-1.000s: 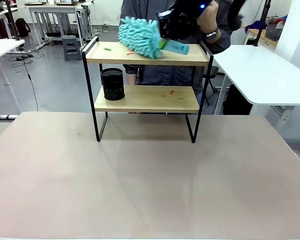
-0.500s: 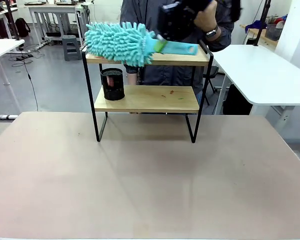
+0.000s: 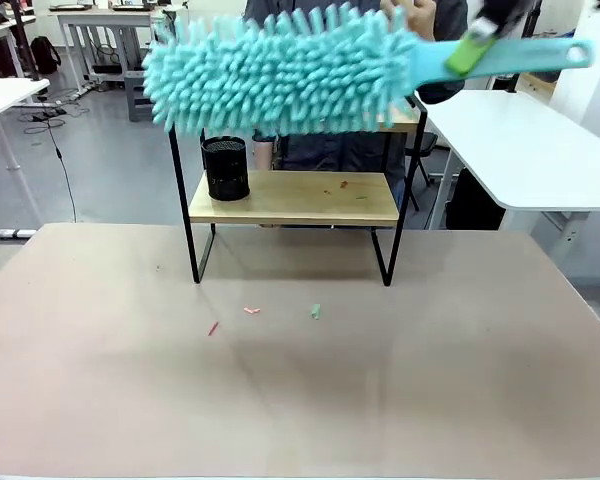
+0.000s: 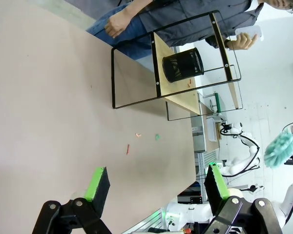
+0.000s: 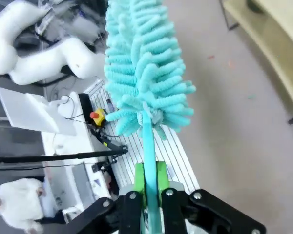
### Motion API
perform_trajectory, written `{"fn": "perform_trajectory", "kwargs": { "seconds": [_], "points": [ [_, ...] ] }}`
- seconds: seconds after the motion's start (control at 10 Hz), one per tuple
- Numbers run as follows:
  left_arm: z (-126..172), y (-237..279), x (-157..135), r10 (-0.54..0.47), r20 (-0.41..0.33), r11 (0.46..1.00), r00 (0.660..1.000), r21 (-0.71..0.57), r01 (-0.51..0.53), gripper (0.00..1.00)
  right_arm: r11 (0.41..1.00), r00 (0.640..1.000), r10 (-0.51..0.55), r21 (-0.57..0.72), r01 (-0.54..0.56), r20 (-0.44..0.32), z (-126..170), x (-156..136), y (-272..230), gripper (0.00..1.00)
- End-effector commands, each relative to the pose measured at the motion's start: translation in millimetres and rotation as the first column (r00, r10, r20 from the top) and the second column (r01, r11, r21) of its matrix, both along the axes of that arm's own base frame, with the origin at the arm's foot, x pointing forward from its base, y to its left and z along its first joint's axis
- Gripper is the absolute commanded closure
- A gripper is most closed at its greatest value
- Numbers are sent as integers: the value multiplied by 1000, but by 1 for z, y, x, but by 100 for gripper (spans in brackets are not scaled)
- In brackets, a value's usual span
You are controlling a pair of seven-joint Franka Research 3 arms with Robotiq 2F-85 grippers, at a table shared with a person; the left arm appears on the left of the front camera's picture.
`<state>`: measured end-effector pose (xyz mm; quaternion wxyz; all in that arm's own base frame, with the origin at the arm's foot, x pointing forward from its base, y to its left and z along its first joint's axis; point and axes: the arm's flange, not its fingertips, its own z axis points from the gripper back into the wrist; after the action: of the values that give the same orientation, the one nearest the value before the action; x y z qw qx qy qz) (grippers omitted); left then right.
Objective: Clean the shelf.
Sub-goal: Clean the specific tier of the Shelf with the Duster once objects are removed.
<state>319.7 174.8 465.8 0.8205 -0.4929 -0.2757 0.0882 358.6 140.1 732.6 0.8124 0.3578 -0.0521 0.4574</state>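
The shelf (image 3: 290, 198) stands at the table's far side, and its top board is mostly hidden behind a fluffy turquoise duster (image 3: 280, 70) held in the air in front of it. My right gripper (image 3: 472, 50) is shut on the duster's handle (image 5: 149, 146), with the duster head (image 5: 141, 68) pointing away from the wrist. Small red, pink and green scraps (image 3: 251, 311) lie on the table before the shelf, and a few scraps (image 3: 343, 184) rest on the lower board. My left gripper (image 4: 156, 183) hangs open over the table, far from the shelf (image 4: 185, 63).
A black mesh cup (image 3: 225, 168) stands at the left end of the lower board. A person stands behind the shelf with one hand (image 4: 118, 22) near it. White tables (image 3: 520, 140) stand to the right and the far left.
The duster swept left across the top board, then came off it, up and toward the camera. Scraps that lay on the top board now lie on the table.
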Motion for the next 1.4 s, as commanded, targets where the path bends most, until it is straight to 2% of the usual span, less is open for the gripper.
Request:
{"fn": "perform_trajectory", "kwargs": {
  "seconds": [0.0,0.1,0.2,0.3,0.4,0.5,0.6,0.8,0.9,1.0,1.3],
  "points": [
    [-1,-1,2,-2,28,1000,1000,-7,2,0,986,995,-93,134,97,-34,-20,4,-32,88],
    [-1,-1,2,-2,28,1000,1000,-7,2,0,968,986,-158,186,166,-58,-24,-3,-60,88],
    [-1,-1,2,-2,28,1000,1000,-7,2,0,931,960,-275,237,279,-52,-24,-17,-97,88],
    [-1,-1,2,-2,28,1000,1000,-7,2,0,858,906,-420,304,415,-51,-26,-39,-142,88],
    [-1,-1,2,-2,28,1000,1000,-7,2,0,738,792,-605,319,595,-77,-36,-61,-186,88],
    [-1,-1,2,-2,28,1000,1000,-7,2,0,633,678,-727,274,724,-108,-56,-87,-222,88],
    [-1,-1,2,-2,28,1000,1000,-7,2,0,573,607,-778,215,791,-162,-78,-101,-244,88],
    [-1,-1,2,-2,28,1000,1000,-7,2,0,525,503,-824,-14,851,-260,-128,-110,-267,88],
    [-1,-1,2,-2,28,1000,1000,-7,2,0,528,480,-825,-106,842,-297,-149,-98,-267,88],
    [-1,-1,2,-2,28,1000,1000,-7,2,0,550,555,-811,82,831,-184,-113,-120,-283,88],
    [-1,-1,2,-2,28,1000,1000,-7,2,0,550,555,-811,82,831,-184,-113,-120,-283,88]
  ]
}}
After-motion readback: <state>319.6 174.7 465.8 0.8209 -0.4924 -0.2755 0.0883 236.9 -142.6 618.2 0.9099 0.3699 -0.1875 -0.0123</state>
